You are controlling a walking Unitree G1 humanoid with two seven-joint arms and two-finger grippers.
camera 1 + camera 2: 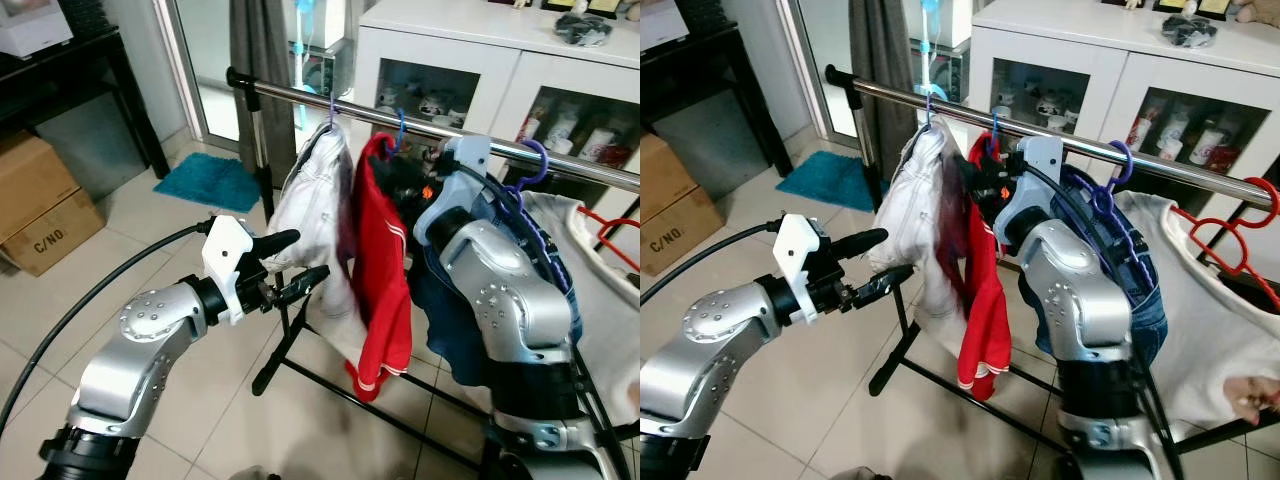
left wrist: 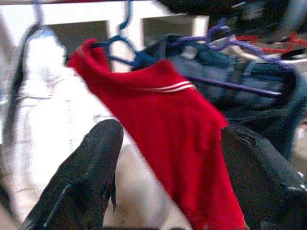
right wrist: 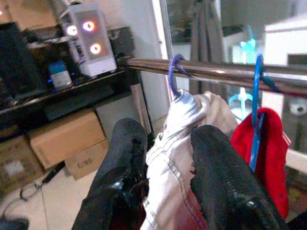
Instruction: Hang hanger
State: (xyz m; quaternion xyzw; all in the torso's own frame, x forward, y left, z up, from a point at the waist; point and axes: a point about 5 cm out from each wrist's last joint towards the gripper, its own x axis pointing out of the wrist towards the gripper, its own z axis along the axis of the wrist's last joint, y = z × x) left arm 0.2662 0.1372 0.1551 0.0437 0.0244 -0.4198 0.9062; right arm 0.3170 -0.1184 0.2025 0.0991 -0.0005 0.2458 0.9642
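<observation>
Red shirt (image 1: 383, 290) hanging on rail (image 1: 300, 97) | left gripper (image 1: 303, 262) open beside

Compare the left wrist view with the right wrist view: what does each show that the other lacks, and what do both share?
Left wrist view alone: a blue garment on a purple hanger, seen past the open left gripper.

Right wrist view alone: the metal rail, cardboard boxes and a lit white device, seen past the right gripper.

Both: the white garment and the red shirt on its blue hanger.

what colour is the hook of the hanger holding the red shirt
Blue. The red shirt hangs from a blue hanger hook over the rail, clearest in the right wrist view.
</observation>
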